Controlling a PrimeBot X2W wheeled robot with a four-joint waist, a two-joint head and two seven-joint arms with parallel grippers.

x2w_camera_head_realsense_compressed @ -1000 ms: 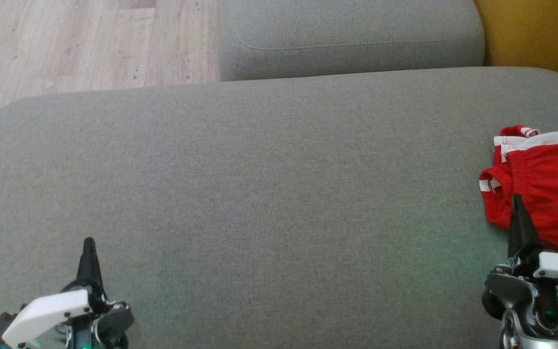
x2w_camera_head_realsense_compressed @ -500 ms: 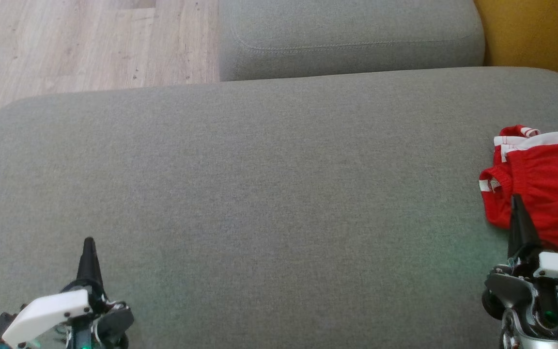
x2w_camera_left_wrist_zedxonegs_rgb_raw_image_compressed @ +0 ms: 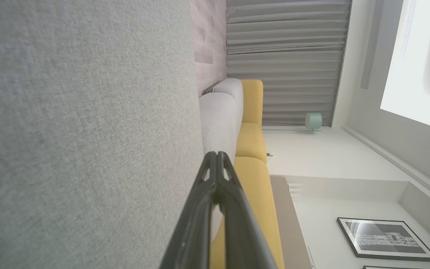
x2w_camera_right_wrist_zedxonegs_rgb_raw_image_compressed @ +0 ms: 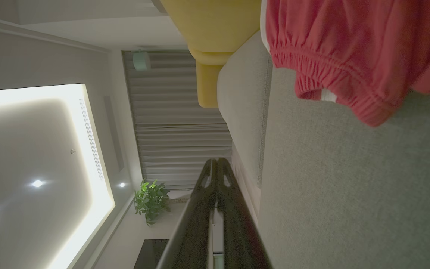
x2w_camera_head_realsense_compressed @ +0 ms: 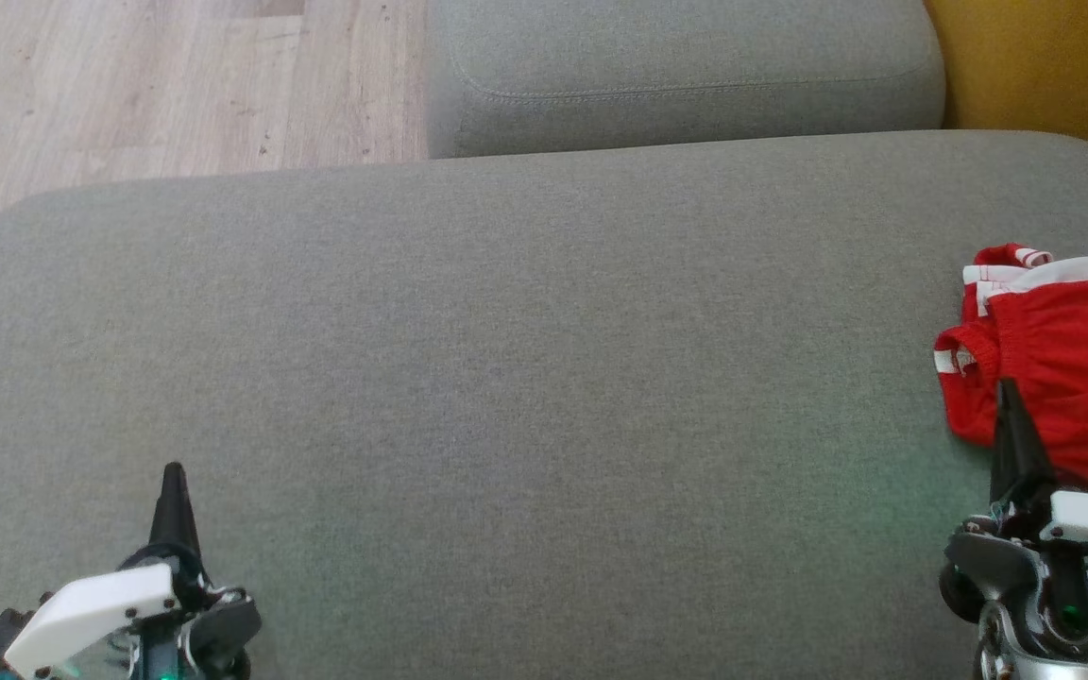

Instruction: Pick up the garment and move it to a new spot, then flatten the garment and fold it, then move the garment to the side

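Crumpled red shorts (x2w_camera_head_realsense_compressed: 1063, 368), white-trimmed with a gathered waistband, lie on a grey sofa (x2w_camera_head_realsense_compressed: 544, 378); the white tag (x2w_camera_head_realsense_compressed: 948, 361) is unreadable. Left gripper (x2w_camera_head_realsense_compressed: 172, 469) and right gripper (x2w_camera_head_realsense_compressed: 1007, 385) are closed, fingertips together.

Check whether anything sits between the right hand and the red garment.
Nothing visible: just bare grey fabric sofa cushion between the shut right hand and the crumpled red garment with white trim.
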